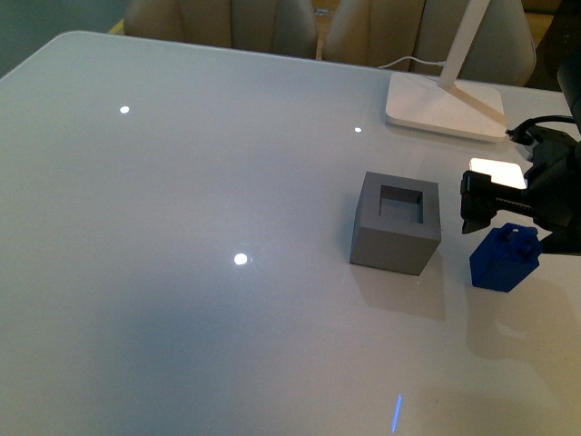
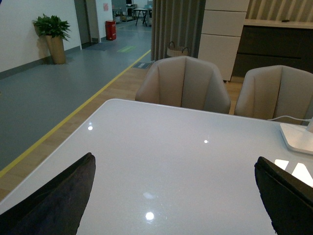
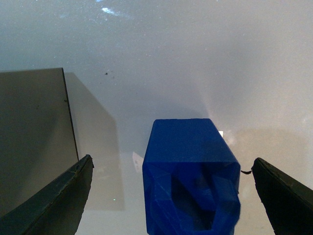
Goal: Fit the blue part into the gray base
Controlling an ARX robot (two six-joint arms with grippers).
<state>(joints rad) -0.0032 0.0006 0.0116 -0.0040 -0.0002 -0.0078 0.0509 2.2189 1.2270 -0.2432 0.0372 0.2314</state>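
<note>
Right wrist view — blocky, faceted blue part (image 3: 190,171); right gripper (image 3: 172,161) spread around it.

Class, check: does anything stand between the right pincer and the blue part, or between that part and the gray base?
Nothing visible does. The right pincer is open and the blue part shows directly between its fingers. Only bare table separates the blue part from the gray base.

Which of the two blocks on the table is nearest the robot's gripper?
The small blue block: the open right gripper hangs right over it. The larger gray cube, with the square hole on top, stands apart beside it.
</note>
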